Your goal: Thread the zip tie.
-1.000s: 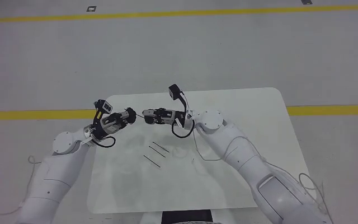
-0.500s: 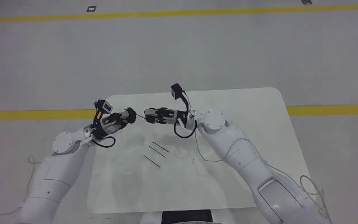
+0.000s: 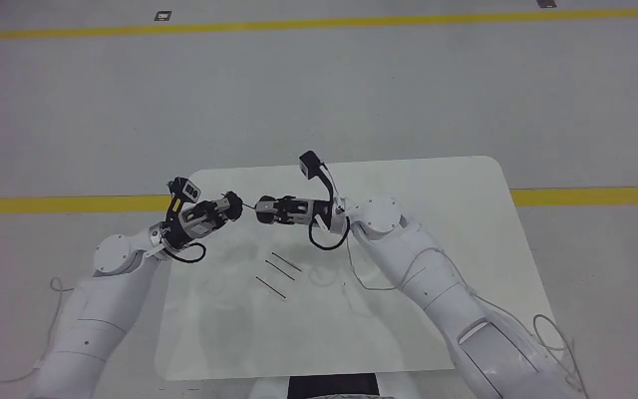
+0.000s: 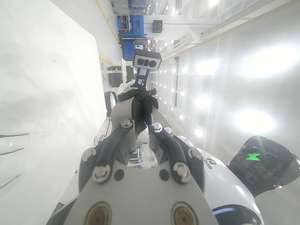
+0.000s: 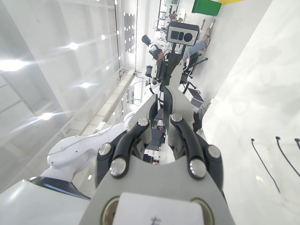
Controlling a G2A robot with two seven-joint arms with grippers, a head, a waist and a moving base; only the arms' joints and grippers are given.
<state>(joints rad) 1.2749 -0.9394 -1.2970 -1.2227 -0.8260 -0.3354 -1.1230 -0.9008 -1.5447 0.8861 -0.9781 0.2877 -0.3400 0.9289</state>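
Zip tie (image 5: pixel 166 105) is held in the air above the tabletop (image 3: pixel 439 209), spanned between both arms, presumably so the tail can be lined up with the head. Right gripper (image 3: pixel 261 209) is slightly open around the ribbed strap. Left gripper (image 3: pixel 232 203) is pinched on the other end. Spare zip ties (image 3: pixel 280 265) are laid flat nearby. Lettering (image 4: pixel 208 163) on an arm shell is noted, not transcribed.

White table (image 3: pixel 449 199), black spare zip ties (image 3: pixel 279 271) on it, black ribbed zip tie (image 5: pixel 166 104) above it, pale grey floor (image 3: pixel 299 90) around the table, yellow floor stripes (image 3: pixel 80 203), green bin (image 5: pixel 206 5) beyond the table.
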